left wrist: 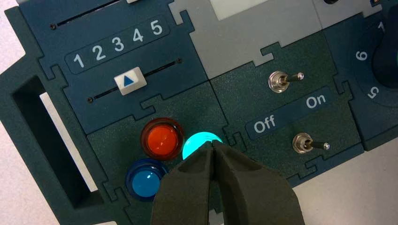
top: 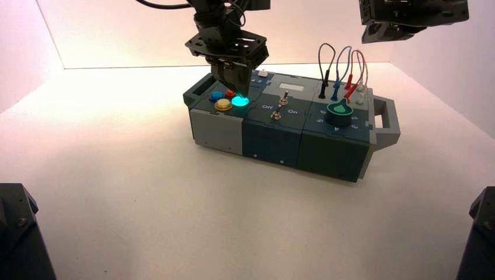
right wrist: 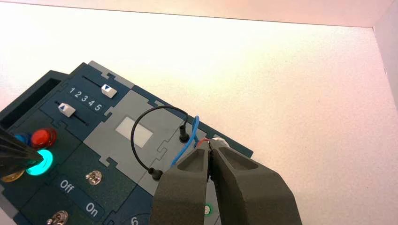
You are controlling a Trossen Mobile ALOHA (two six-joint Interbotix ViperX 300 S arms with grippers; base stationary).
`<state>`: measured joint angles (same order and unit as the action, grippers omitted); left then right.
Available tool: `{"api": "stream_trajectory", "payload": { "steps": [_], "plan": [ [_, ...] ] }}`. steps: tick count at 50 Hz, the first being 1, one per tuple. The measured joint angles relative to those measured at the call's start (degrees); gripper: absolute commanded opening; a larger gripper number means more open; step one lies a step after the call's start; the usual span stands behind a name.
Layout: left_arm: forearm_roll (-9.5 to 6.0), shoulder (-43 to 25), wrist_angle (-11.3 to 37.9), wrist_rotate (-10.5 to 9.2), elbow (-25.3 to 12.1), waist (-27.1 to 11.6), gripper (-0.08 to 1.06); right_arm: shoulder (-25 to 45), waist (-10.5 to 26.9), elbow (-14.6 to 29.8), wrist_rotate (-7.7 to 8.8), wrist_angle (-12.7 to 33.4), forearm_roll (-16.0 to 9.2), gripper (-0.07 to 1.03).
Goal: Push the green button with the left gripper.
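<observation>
Contact looks made: your left gripper (left wrist: 213, 149), fingers pressed together with nothing between them, has its tips on the near edge of the green button (left wrist: 199, 143), which is lit bright teal. On the box (top: 327, 154) in the high view that button sits in the four-button cluster at the left end, at roughly 3 o'clock from the yellow button (top: 223, 105), with the red button (left wrist: 162, 138) just beside it at about 9 o'clock in the left wrist view and the blue button (left wrist: 146, 183) near at 7 o'clock. Main risk, I'd judge: the tips sit on the dome's rim, not its centre, so if you push harder they could slide off the curved cap toward the box edge and lose the press. Drift toward 9 o'clock and you clip red, a wrong input. Lift at an angle and you might drag the box, since nothing seems to pin it to the table (top: 146, 204). The two toggle switches (left wrist: 281, 80) by the Off/On label are well apart at 3 o'clock; only a wide sweep on retreat would hit them. Your right gripper (right wrist: 210, 149), fingers closed and empty, hangs parked above the wires (right wrist: 141, 136) at the right end; keep it put or it snags a lead.
</observation>
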<state>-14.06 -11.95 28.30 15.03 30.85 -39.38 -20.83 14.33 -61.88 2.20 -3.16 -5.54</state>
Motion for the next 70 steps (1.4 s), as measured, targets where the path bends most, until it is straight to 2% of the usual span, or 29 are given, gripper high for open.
{"api": "stream_trajectory", "payload": {
  "steps": [38,62,66,70],
  "plan": [
    [0.00,3.3,-2.2,0.00,0.0,0.0,-0.03,0.2,0.0,0.0,0.00,0.0,0.0,-0.02],
    [0.62,9.1,-13.4,0.26,3.3,0.6,-0.03,0.9,0.0,0.0,0.00,0.0,0.0,-0.02],
    [0.70,10.5,-17.5,0.26,4.6,1.7,-0.03,1.3,0.0,0.1,0.00,0.0,0.0,-0.02],
    [0.70,11.3,-19.2,0.26,5.8,2.5,-0.03,1.6,-0.1,0.3,0.00,0.0,0.0,-0.02]
  ]
}}
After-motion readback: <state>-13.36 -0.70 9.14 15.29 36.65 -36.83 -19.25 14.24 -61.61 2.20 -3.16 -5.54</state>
